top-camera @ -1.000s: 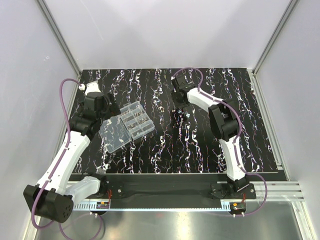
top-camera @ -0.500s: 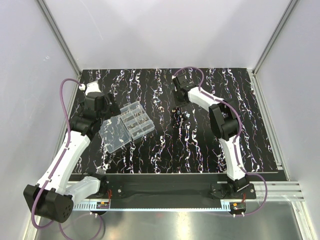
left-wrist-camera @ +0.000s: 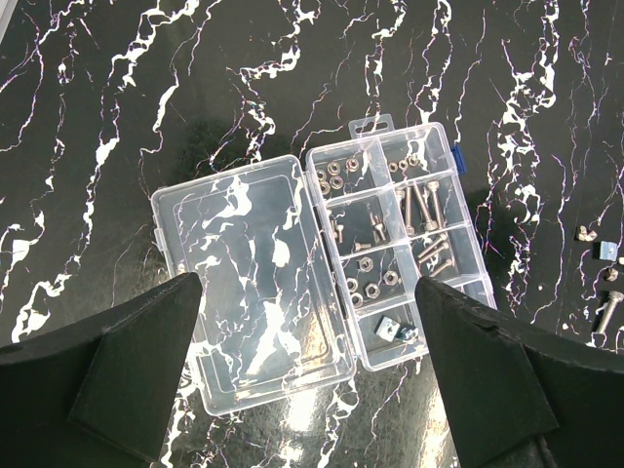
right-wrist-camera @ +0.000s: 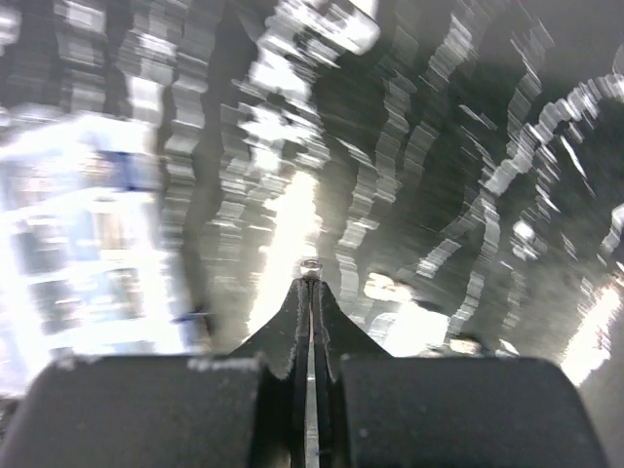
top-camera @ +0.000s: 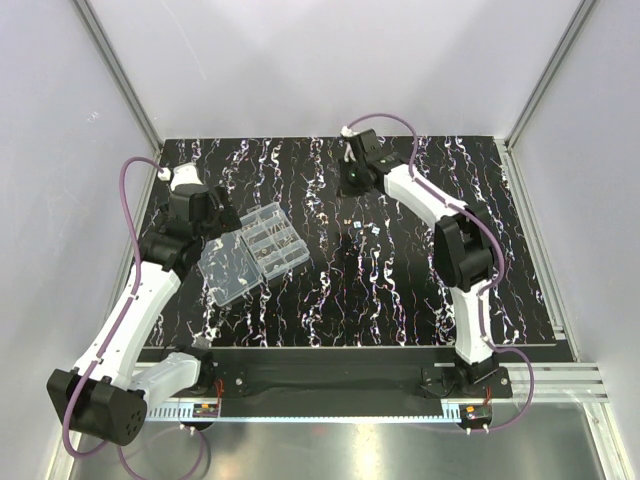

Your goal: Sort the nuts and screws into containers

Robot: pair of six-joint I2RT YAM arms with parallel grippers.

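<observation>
The right tool (right-wrist-camera: 310,283) is pinched fully closed on a tiny silvery ring-shaped nut (right-wrist-camera: 310,263), caught at the very tips. The ring looks crisp against a smeared background, so I judge it truly gripped. This tool sits towards twelve o'clock of the black, white-veined worktop (top-camera: 400,290). At its six o'clock lie a few loose silvery screws and nuts (left-wrist-camera: 608,310), not yet sorted. At nine o'clock the clear plastic organiser box (left-wrist-camera: 307,224) lies with its flat clear lid (left-wrist-camera: 244,283) thrown back, so the compartments face up to take parts; several already hold some. The left tool (left-wrist-camera: 307,285) hangs above the box, jaws spread wide and holding nothing, probably there for the view.
</observation>
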